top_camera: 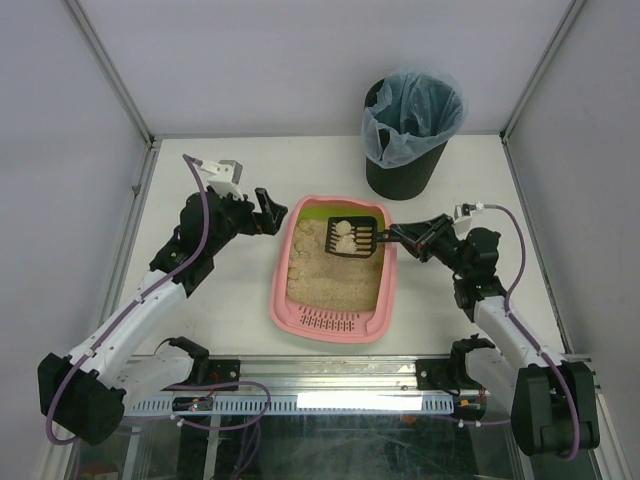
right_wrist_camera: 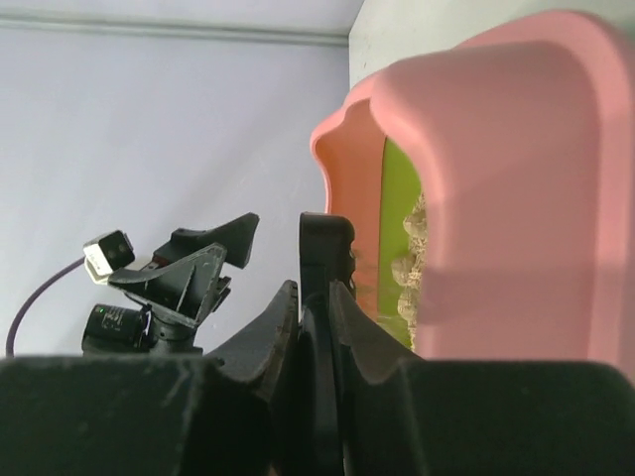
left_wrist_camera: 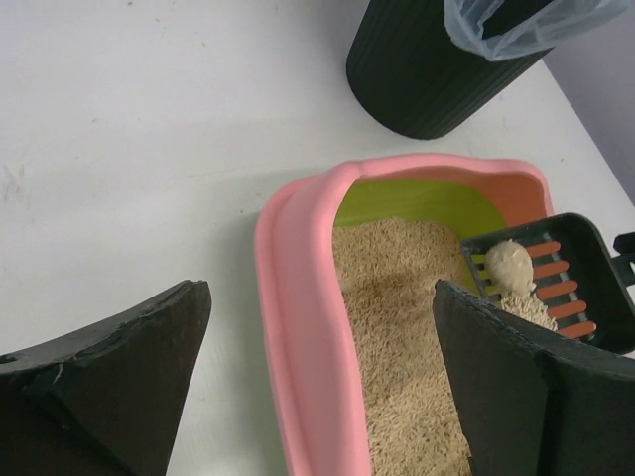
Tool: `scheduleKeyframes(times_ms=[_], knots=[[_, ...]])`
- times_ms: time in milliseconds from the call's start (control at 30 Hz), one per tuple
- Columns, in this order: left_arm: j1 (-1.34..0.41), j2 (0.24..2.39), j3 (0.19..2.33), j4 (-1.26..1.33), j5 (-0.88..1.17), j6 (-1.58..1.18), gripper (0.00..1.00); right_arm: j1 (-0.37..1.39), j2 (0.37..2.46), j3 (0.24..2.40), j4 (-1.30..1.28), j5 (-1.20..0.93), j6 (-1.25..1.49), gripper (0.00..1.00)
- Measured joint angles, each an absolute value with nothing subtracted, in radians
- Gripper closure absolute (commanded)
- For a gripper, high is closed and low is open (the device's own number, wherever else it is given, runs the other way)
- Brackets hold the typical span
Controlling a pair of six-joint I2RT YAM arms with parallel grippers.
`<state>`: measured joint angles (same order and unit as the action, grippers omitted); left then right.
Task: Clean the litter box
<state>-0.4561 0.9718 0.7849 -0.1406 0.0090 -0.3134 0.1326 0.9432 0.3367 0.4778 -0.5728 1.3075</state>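
1. Overhead view. The litter box (top_camera: 281, 290) lies at the middle of the table (top_camera: 220, 300), long axis running near to far, with the slotted rim at the near end and the lime-green inner end far. The scoop (top_camera: 355, 238) sits over the far right part of the litter, with pale clumps (top_camera: 345, 236) on its slotted blade. The handle runs right, across the pink rim, into the right gripper (top_camera: 412, 238). The left gripper (top_camera: 268, 212) is at the far left corner of the box. The bin (top_camera: 405, 150) with its bluish bag (top_camera: 415, 110) stands beyond the far right corner, apart from the box.

2. Left wrist view only. The jaws are spread wide and hold nothing. One finger (left_wrist_camera: 119, 367) is over bare table outside the pink wall; the other (left_wrist_camera: 516, 387) is over the litter (left_wrist_camera: 397, 327) inside. Neither finger touches the wall. The blade slots and one clump show clearly here.

3. Right wrist view only. The jaws are pressed together on the thin black handle (right_wrist_camera: 319, 297). The outer pink wall fills the right side, close to the fingers.

4. Clearances. Bare table lies left of the box out to the frame rail. A narrower strip lies on the right, where the right arm sits. A short gap separates the box's far rim from the bin
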Motion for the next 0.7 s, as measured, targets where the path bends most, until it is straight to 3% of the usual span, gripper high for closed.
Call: scheduleKeyframes(times_ms=[267,600,700], knots=[[-0.456,1.121,0.925,-0.134,0.045,-0.303,0.01,0.109,0.982,0.324,0.488,-0.616,1.347,1.0],[-0.456,1.153,0.905,-0.159,0.144,-0.243,0.01,0.119,0.969,0.35,0.448,-0.618,1.332,1.0],[-0.456,1.153,0.905,-0.175,0.171,-0.221,0.05,0.147,0.992,0.386,0.437,-0.629,1.301,1.0]])
